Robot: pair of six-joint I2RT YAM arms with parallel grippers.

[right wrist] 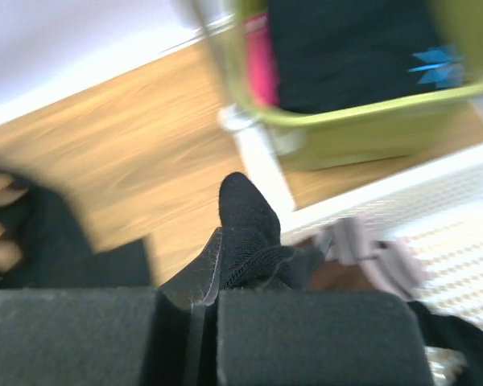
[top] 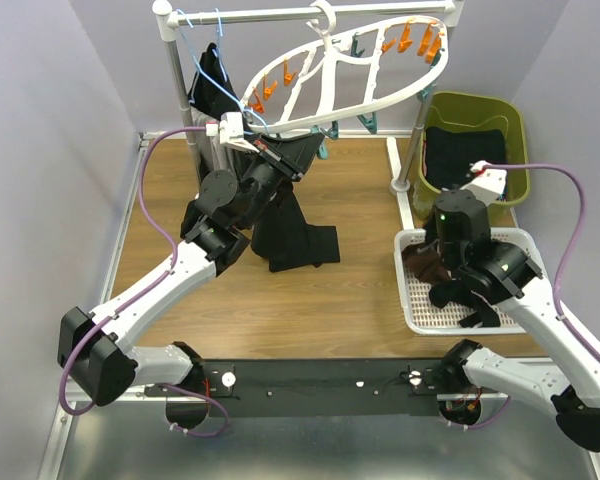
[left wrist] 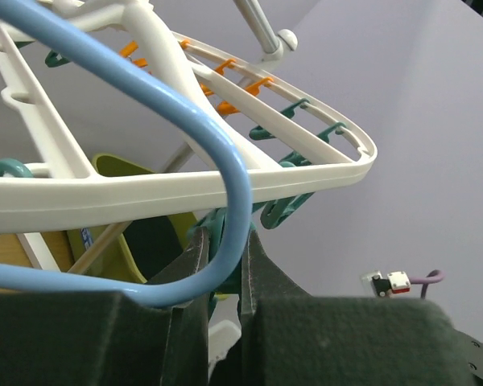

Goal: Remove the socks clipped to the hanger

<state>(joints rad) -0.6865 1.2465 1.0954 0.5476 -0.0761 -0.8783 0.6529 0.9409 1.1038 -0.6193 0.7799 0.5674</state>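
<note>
The white oval hanger (top: 390,100) hangs tilted from the rail, with orange and teal clips along it. My left gripper (top: 242,132) is raised to its left end. In the left wrist view the jaws (left wrist: 224,237) are nearly shut on a teal clip (left wrist: 214,228) under the hanger's rim (left wrist: 185,189). A blue clothes hanger (left wrist: 241,185) crosses in front of them. Long dark pieces (top: 298,230), parts of black garments, hang below behind the left arm. My right gripper (top: 458,205) is over the white basket's far edge, shut on a black sock (right wrist: 245,217).
A white basket (top: 415,300) at the right holds a brown sock (top: 420,262). A green bin (top: 520,140) with dark cloth stands behind it, and shows close ahead in the right wrist view (right wrist: 362,112). Black garments (top: 215,85) hang at the rail's left. The rack post's foot (top: 405,185) stands beside the bin.
</note>
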